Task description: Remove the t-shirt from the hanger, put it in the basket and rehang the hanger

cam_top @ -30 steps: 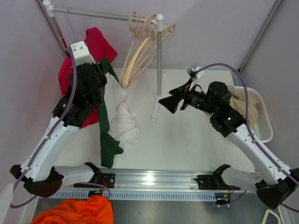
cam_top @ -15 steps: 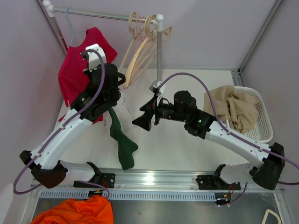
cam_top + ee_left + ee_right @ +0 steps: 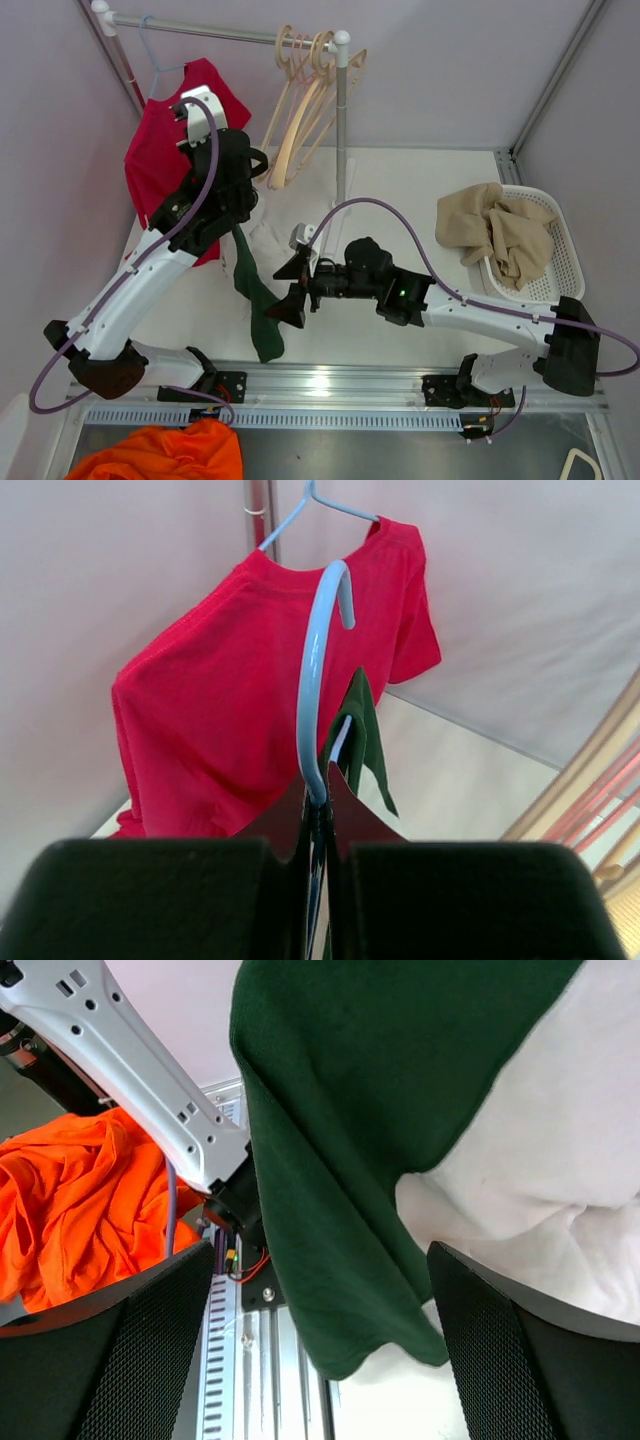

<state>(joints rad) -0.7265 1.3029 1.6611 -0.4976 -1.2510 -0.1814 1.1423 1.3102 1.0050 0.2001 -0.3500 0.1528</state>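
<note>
A dark green t-shirt (image 3: 255, 300) hangs from a light blue hanger (image 3: 312, 680). My left gripper (image 3: 320, 810) is shut on the hanger's hook stem and holds it up over the table's left part. The shirt also fills the right wrist view (image 3: 340, 1160), its hem hanging between my fingers. My right gripper (image 3: 288, 290) is open, with its jaws on either side of the shirt's lower end, not closed on it. In the top view my left gripper (image 3: 245, 195) sits just above the shirt.
A red t-shirt (image 3: 170, 130) hangs on the rail at the back left. Wooden hangers (image 3: 300, 100) hang by the rail's pole (image 3: 342, 130). A white cloth (image 3: 270, 240) hangs with the green shirt. A basket (image 3: 560, 250) holds beige cloth. An orange cloth (image 3: 170, 455) lies at the front left.
My right arm has swung left and down across the table, to the green shirt's hem. My left arm has shifted right with the hanger, then held still.
</note>
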